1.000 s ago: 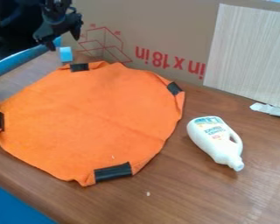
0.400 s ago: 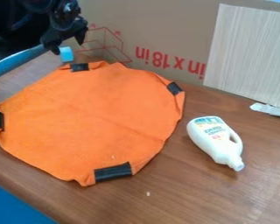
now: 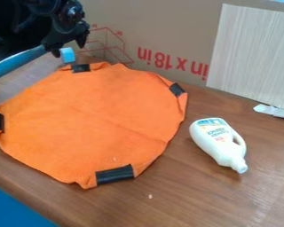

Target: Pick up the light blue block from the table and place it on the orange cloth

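At the upper left hangs the gripper (image 3: 69, 49), its two fingers spread apart with nothing clasped between them. Just below and between the fingertips is a small light blue block (image 3: 68, 55) at the back of the table; whether they touch it I cannot tell. In front of the block lies a large orange cloth (image 3: 97, 119), spread roughly round, with black clips or tape at several places on its edge. A white bottle (image 3: 218, 142) lies on its side to the right of the cloth, its cap toward the front.
A cardboard sheet (image 3: 168, 35) with red print stands along the back, with a pale wood-grain panel (image 3: 254, 53) before it at the right. A white object (image 3: 274, 111) lies by the panel's foot. A blue edge (image 3: 17, 62) borders the table (image 3: 186, 199) at upper left.
The gripper has moved slightly right and down, staying roughly over the blue block. Cloth and bottle have stayed put.
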### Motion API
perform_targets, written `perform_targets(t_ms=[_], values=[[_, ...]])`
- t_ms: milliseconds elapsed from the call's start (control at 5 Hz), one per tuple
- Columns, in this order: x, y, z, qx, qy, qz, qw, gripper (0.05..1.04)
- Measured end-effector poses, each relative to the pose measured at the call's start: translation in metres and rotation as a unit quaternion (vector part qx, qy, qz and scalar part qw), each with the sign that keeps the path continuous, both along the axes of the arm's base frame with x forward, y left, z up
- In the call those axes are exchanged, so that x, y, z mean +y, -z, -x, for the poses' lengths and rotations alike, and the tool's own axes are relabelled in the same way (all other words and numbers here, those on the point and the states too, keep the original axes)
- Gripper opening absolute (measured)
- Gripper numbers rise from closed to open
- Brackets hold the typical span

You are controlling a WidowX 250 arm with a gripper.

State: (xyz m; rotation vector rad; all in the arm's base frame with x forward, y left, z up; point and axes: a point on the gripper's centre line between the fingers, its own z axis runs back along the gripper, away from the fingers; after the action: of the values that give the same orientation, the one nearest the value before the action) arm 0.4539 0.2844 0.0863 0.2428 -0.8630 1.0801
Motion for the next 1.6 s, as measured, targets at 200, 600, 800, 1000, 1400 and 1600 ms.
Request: perform_targets(t_ms=[200, 600, 800, 1000, 1400, 1600], values=[[0.000, 0.000, 0.001, 0.001, -0.004, 0.002, 1.0000, 0.704], [0.001, 0.000, 0.001, -0.001, -0.009, 0.003, 1.0000, 0.428], [-0.003, 0.000, 0.002, -0.007, -0.010, 0.019, 0.9997, 0.428], [-0.010, -0.021, 0.007, -0.031, -0.006, 0.027, 0.9991, 0.428], [-0.038, -0.067, 0.028, -0.090, 0.027, 0.029, 0.9952, 0.428], [-0.059, -0.060, 0.045, -0.083, 0.066, 0.023, 0.9941, 0.428]])
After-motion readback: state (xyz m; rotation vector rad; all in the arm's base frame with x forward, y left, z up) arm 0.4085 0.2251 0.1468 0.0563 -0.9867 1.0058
